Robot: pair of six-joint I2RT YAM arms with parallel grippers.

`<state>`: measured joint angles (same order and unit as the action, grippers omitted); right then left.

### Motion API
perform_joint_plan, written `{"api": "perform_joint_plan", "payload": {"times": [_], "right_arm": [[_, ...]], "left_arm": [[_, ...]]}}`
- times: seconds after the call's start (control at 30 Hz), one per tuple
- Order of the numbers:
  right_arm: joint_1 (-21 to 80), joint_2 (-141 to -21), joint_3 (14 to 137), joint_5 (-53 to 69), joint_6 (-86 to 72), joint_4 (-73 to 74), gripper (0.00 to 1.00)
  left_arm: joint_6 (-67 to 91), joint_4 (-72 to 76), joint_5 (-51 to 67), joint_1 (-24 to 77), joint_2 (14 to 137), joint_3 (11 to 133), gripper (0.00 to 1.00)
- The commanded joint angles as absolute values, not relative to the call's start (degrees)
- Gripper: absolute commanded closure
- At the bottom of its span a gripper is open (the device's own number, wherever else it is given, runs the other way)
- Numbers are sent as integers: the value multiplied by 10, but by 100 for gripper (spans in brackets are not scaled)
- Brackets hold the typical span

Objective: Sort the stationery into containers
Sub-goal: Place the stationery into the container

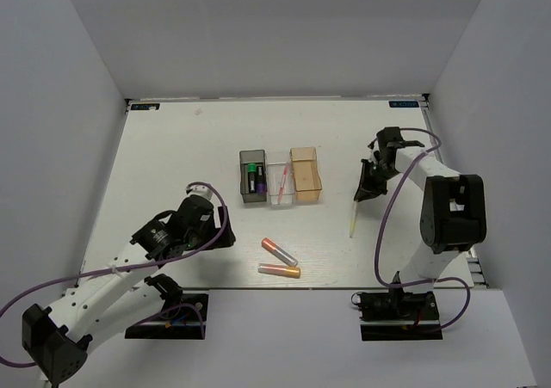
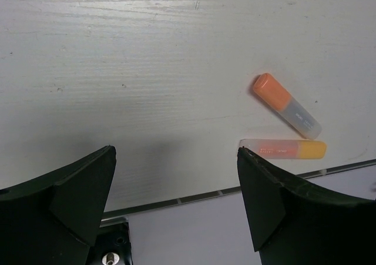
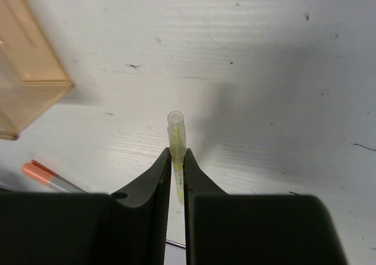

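Here, yellow pen (image 3: pixel 176 133) between right fingers (image 3: pixel 154 190).

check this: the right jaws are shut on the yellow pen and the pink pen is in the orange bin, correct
One thing is wrong. The right gripper does have its jaws shut on the yellow pen, but the pink pen lies in the clear bin, not the orange bin. The top view shows it.

The fixed camera looks down from high behind the near edge over the whole white tabletop (image 1: pixel 172 147). Each wrist camera stares closely downward past its own jaws: the left shares the short orange-capped tubes (image 1: pixel 279 251) (image 2: pixel 286 105) with it, the right the thin yellow pen (image 1: pixel 353 219) (image 3: pixel 176 137).
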<state>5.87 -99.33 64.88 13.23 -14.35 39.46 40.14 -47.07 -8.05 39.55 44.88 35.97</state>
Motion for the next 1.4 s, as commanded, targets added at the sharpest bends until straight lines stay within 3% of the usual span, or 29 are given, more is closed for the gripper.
{"api": "perform_joint_plan", "payload": {"times": [0.0, 0.23, 0.5, 0.97, 1.1, 1.2, 1.37], "right_arm": [[62, -957, 684, 160, -136, 410, 94], [64, -940, 750, 243, -139, 451, 94], [102, -983, 909, 351, -203, 426, 96], [256, -1181, 1078, 205, -199, 308, 97], [282, -1226, 1122, 164, -169, 324, 89], [293, -1247, 1136, 156, -150, 344, 67], [294, -1246, 1122, 169, -142, 366, 47]], "left_arm": [[406, -450, -73, 397, 453, 361, 6], [406, -447, -67, 397, 460, 367, 6], [414, -410, -54, 399, 484, 364, 6], [446, -389, -127, 486, 580, 395, 10], [432, -388, -142, 509, 611, 414, 20], [394, -386, -155, 529, 635, 424, 32], [299, -372, -130, 546, 655, 441, 32]]}}
